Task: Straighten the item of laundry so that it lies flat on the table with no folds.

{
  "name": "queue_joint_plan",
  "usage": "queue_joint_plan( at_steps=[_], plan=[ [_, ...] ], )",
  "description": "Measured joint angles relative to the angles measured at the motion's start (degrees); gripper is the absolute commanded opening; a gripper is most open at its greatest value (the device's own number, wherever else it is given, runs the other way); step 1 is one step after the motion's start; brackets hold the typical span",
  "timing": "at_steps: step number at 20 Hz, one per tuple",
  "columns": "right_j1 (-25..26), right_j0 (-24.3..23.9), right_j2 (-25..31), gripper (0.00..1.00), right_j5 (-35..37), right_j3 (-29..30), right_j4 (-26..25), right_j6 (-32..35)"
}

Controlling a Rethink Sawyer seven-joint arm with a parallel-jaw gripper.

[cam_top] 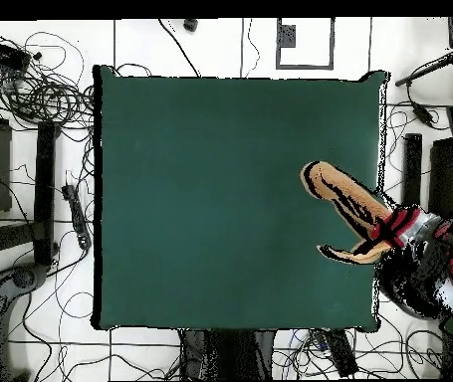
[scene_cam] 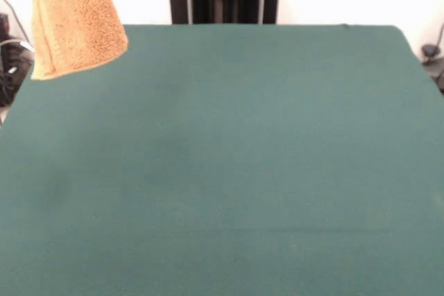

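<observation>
Overhead view shows my gripper (cam_top: 397, 227) clenched on the towel (cam_top: 344, 202), which hangs bunched in the air above the bench (cam_top: 220, 199) near one side edge. I should lower slowly, dragging toward the middle so it unrolls flat.

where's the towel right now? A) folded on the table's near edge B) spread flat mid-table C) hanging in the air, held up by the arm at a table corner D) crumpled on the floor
C: the towel hangs down from the top of the front view, clear of the table; overhead it trails from the arm over one side of the table.
</observation>
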Motion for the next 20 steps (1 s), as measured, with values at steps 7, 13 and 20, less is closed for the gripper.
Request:
queue_joint_plan(
  at_steps=[7, 13, 20],
  plan=[
    [-0.72, -0.81, 0.02, 0.0, 0.0, 1.47, -0.18, -0.2],
    [-0.91, -4.91, 0.0, 0.0, -0.01, 2.52, -1.17, -2.93],
    [-0.69, -9.92, 0.02, 0.0, -0.34, 3.28, -3.02, -8.58]
  ],
)
